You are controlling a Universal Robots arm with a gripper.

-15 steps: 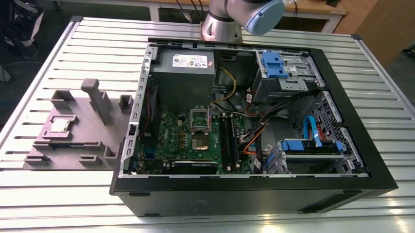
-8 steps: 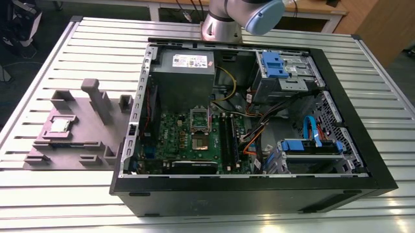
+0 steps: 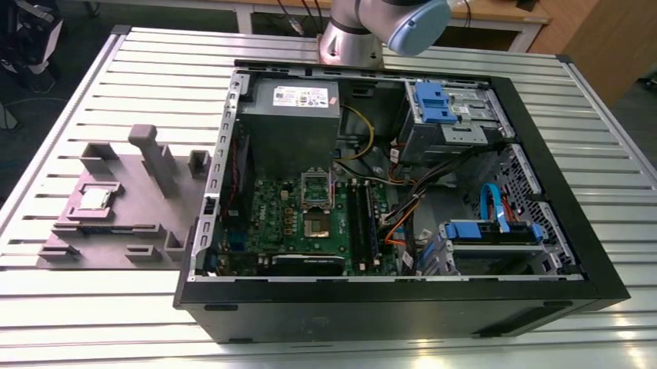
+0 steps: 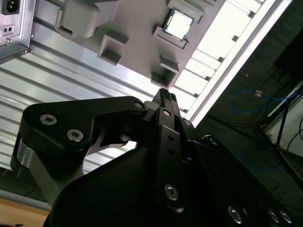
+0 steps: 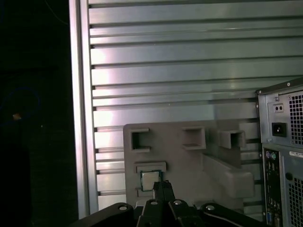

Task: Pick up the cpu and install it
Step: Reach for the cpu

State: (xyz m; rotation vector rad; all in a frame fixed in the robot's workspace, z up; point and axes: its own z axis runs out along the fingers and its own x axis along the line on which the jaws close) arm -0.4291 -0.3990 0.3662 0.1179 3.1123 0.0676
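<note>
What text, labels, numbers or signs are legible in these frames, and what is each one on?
No text can be read.
Label on the power supply: there is print, but it is too small to read.
Top of the cpu: any markings are too faint to read.
Back panel of the case: markings by the ports are too small and blurred to read.

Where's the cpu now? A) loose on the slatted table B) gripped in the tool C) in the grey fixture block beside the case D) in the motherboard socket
C: the small silvery square cpu lies in a recess of the grey fixture block, outside the black computer case.
</note>
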